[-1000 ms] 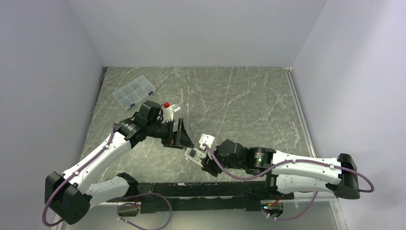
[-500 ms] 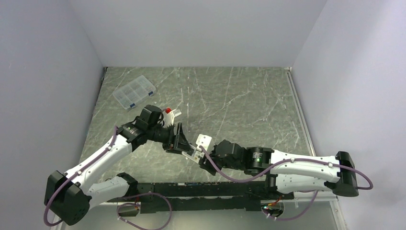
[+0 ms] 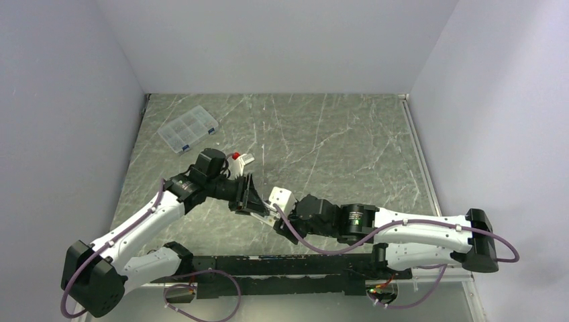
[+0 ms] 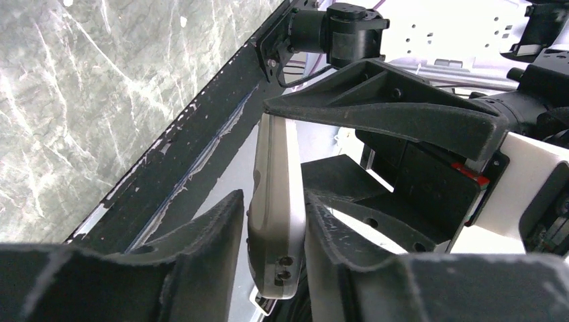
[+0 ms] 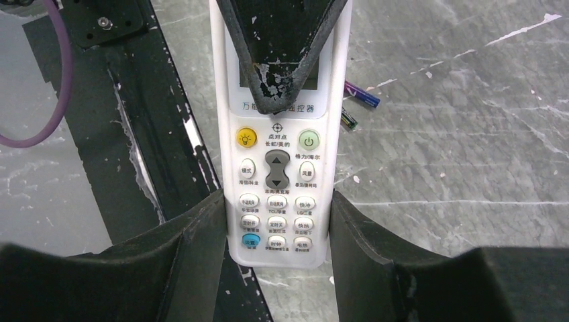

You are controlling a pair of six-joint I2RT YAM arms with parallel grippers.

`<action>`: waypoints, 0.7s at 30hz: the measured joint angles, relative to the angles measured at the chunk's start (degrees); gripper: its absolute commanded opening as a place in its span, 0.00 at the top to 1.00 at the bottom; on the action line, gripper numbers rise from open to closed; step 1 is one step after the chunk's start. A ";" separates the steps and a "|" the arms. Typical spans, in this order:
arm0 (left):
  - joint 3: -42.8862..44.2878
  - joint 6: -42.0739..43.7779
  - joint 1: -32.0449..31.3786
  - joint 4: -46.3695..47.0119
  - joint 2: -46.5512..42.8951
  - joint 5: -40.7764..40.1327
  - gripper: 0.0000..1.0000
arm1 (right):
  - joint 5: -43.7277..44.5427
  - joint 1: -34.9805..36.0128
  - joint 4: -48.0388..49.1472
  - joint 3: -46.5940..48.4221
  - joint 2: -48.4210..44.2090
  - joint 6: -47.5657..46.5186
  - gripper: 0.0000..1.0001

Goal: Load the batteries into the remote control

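The white remote control [image 5: 276, 168] hangs above the table with its buttons facing the right wrist camera. My right gripper [image 5: 276, 196] is shut on its long sides near the bottom end. My left gripper [image 4: 274, 196] meets it from the left. Its fingers [image 5: 282, 54] are closed over the front and back of the screen end, which shows edge-on as a grey-white remote control [image 4: 275, 201]. Two slim batteries [image 5: 359, 100] lie side by side on the marble just beyond the remote. In the top view both grippers join at the remote [image 3: 267, 217] near the table's front, and the batteries are hidden.
A clear compartmented plastic box [image 3: 188, 130] sits at the back left of the marble table [image 3: 335, 141]. The black perforated rail [image 3: 288, 265] runs along the front edge, in front of the held remote. Grey walls close in the left, back and right.
My left gripper has come forward onto the remote's free end, and its jaws have narrowed from wide open to hugging it. The right gripper kept its hold and shifted slightly left.
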 measured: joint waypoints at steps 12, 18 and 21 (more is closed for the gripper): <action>-0.44 0.33 0.00 1.31 -0.33 0.52 1.00 | 0.52 0.22 -1.73 1.66 0.87 0.63 0.63; -0.68 -0.81 -0.02 1.99 -0.35 0.79 1.00 | 1.14 0.31 -3.19 2.51 0.94 1.88 0.00; -0.70 -1.90 0.00 2.64 -0.35 0.72 1.00 | 1.20 0.31 -3.65 2.51 0.48 1.90 0.00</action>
